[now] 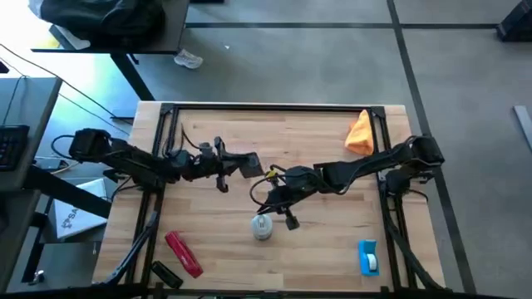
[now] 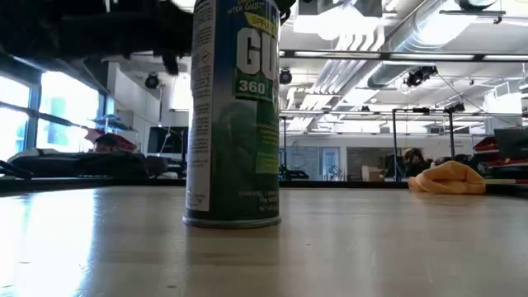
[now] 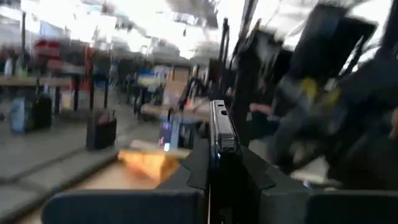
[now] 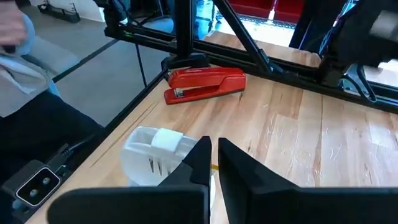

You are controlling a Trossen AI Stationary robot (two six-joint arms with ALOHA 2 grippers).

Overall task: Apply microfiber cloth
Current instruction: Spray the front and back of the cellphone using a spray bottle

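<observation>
The orange microfiber cloth (image 1: 360,133) lies bunched at the table's far right, touched by no gripper; it also shows in the low view (image 2: 450,177) and, blurred, in the left wrist view (image 3: 149,163). My left gripper (image 1: 249,164) hovers shut over the table's middle, pointing toward the right side (image 3: 221,130). My right gripper (image 1: 288,219) is shut, nothing between its fingers (image 4: 214,152), close beside the white cap (image 4: 155,152) of an upright green spray can (image 2: 233,115). My right gripper's fingers stand right next to the spray can's white cap (image 4: 171,146), slanting down from the table's far right. One finger (image 4: 198,158) hides the spot where they might meet, so I cannot tell whether it touches the cap.
A red stapler (image 1: 183,253) lies near the front left corner, with a dark object (image 1: 165,273) beside it. A blue-and-white item (image 1: 368,257) lies at the front right. A black frame (image 1: 274,106) borders the table. Bare wood lies between the can and the cloth.
</observation>
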